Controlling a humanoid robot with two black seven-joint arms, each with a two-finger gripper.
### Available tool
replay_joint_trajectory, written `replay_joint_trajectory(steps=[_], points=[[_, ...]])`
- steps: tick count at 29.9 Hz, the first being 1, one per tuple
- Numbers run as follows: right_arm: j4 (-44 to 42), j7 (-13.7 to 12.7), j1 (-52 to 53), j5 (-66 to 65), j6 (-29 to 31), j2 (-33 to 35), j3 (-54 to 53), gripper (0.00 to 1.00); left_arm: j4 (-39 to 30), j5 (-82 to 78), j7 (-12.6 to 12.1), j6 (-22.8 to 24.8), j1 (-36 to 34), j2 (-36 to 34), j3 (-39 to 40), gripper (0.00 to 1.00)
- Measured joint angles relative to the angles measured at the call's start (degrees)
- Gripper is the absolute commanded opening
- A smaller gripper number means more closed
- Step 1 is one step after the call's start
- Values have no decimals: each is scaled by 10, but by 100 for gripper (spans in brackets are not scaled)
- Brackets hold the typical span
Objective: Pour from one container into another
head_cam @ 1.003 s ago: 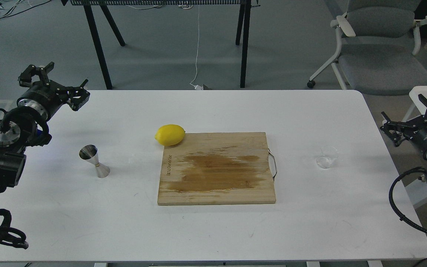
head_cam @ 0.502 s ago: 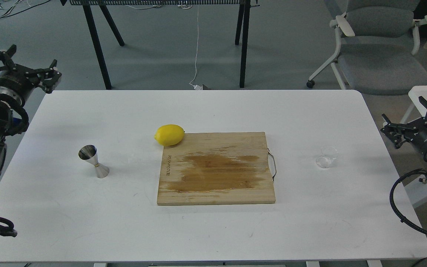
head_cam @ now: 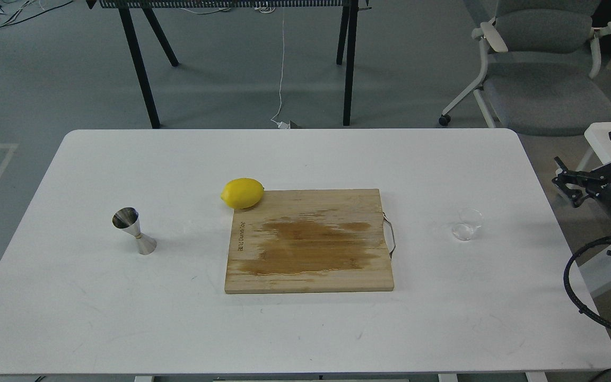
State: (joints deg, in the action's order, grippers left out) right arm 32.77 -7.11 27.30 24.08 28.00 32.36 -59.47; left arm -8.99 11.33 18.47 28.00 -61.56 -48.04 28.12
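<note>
A small clear cup (head_cam: 467,224) stands upright on the right part of the white table (head_cam: 305,339). The shiny steel hourglass jigger (head_cam: 134,231) stands upright on the left part. My right gripper (head_cam: 594,161) hovers off the table's right edge, to the right of the cup and apart from it, open with nothing between its fingers. My left arm and its gripper are out of view.
A wooden cutting board (head_cam: 310,241) with a wet stain and a metal handle lies mid-table. A yellow lemon (head_cam: 242,192) rests at its far left corner. A grey office chair (head_cam: 544,69) and black table legs (head_cam: 138,63) stand behind the table.
My left arm has pulled back to the left and left the view entirely. My right gripper has drifted a little to the right, away from the cup. The objects have not moved.
</note>
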Motion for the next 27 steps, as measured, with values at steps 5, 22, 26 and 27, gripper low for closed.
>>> replay_joint_trajectory(steps=[5,22,26,27], points=[[0,0,4,0,0,2,0,99,-1,-180,80,0,-95,-10,-116,100],[-6,0,-15,0,0,3,5,99,-274,-768,96,0,-169,-37,-181,100],[-5,0,-15,0,0,3,3,99,-390,-833,96,-27,-120,-97,-184,100],[-5,0,-15,0,0,4,3,99,-411,-844,96,-54,-105,-112,-184,100]])
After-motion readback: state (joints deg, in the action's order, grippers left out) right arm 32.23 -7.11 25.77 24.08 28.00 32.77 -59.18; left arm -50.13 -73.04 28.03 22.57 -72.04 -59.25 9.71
